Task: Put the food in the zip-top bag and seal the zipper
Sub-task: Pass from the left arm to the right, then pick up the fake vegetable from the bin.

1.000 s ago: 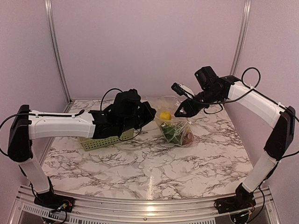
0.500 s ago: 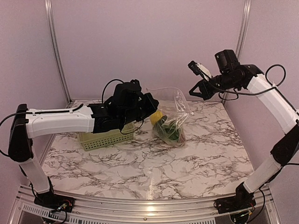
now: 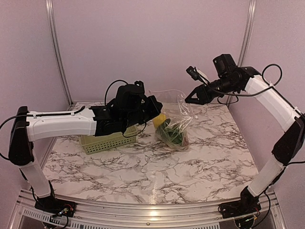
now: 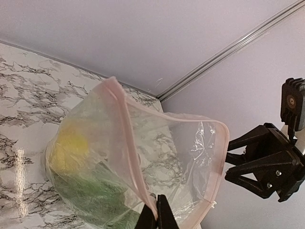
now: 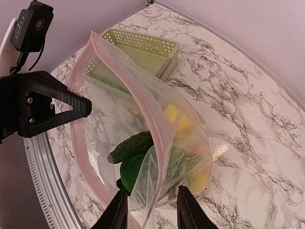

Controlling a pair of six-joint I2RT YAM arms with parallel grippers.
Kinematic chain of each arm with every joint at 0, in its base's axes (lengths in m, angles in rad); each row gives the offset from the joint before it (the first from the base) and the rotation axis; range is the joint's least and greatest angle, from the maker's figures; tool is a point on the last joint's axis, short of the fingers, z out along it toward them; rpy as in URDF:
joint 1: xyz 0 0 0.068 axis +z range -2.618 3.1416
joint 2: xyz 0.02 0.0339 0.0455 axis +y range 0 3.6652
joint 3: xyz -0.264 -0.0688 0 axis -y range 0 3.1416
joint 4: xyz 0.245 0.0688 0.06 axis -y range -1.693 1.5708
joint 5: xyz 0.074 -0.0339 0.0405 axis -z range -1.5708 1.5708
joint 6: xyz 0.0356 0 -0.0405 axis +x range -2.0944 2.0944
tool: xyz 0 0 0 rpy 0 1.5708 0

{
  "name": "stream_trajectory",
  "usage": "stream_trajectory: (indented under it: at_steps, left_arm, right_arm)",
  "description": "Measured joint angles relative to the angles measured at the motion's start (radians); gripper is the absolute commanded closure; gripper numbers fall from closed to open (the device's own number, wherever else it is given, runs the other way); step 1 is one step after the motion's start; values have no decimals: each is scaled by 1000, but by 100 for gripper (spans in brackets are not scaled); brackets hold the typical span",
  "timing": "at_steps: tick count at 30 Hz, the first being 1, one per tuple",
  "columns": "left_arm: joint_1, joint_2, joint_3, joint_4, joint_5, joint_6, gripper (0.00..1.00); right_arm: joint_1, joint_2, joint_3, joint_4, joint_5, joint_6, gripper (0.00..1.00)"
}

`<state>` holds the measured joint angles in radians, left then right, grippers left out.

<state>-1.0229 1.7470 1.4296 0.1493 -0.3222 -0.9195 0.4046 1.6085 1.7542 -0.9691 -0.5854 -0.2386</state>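
The clear zip-top bag (image 3: pixel 174 125) stands on the marble table with its mouth open, and my left gripper (image 4: pixel 156 215) is shut on its pinkish zipper (image 4: pixel 127 139) at one end. Inside lies the food: a yellow lemon (image 5: pixel 173 114), a dark cucumber (image 5: pixel 130 146) and leafy greens (image 3: pixel 172 135). My right gripper (image 5: pixel 151 213) hovers at the opposite end of the mouth. Its fingers (image 5: pixel 119 211) stand apart on either side of the zipper (image 5: pixel 148 110) without pinching it. From above, the right gripper (image 3: pixel 189 100) is just right of the bag's top, and the left gripper (image 3: pixel 154 110) is at its left.
A light green perforated basket (image 3: pixel 107 142) sits on the table under the left arm, left of the bag. The basket (image 5: pixel 143 46) shows no food in the right wrist view. Pale walls with metal corner rails (image 3: pixel 246 38) close off the back.
The left gripper has lifted the top of the bag a little. The right gripper rose, then sank a little, and now stands open and nearer the bag's mouth.
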Motion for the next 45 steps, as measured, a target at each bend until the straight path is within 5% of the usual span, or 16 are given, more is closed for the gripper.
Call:
stream_trajectory:
  at_steps: [6, 9, 10, 15, 19, 23, 29, 37, 45]
  left_arm:
    - [0, 0, 0, 2, 1, 15, 100]
    - [0, 0, 0, 4, 3, 26, 100]
    - [0, 0, 0, 4, 4, 29, 100]
    - [2, -1, 2, -2, 46, 114, 52]
    - [8, -46, 13, -100, 29, 287, 34]
    - [64, -193, -12, -246, 8, 467, 33]
    - [296, -340, -49, -475, 76, 688, 34]
    - [497, -213, -136, -712, 272, 892, 34]
    - [569, -42, -134, -843, 323, 1035, 37]
  right_arm:
    - [0, 10, 3, -1, -28, 2, 74]
    - [1, 23, 3, -1, -26, 3, 99]
    - [1, 28, 3, -1, -19, -1, 100]
    - [-6, 69, 40, -17, 35, 2, 100]
    - [-50, 65, 144, -8, 84, 2, 100]
    - [-96, 3, 166, 29, 117, 1, 100]
    - [-96, -25, 121, 51, 90, 1, 100]
    - [-95, -6, 80, 48, 66, 2, 100]
    - [-95, -32, -1, 53, 44, 2, 100]
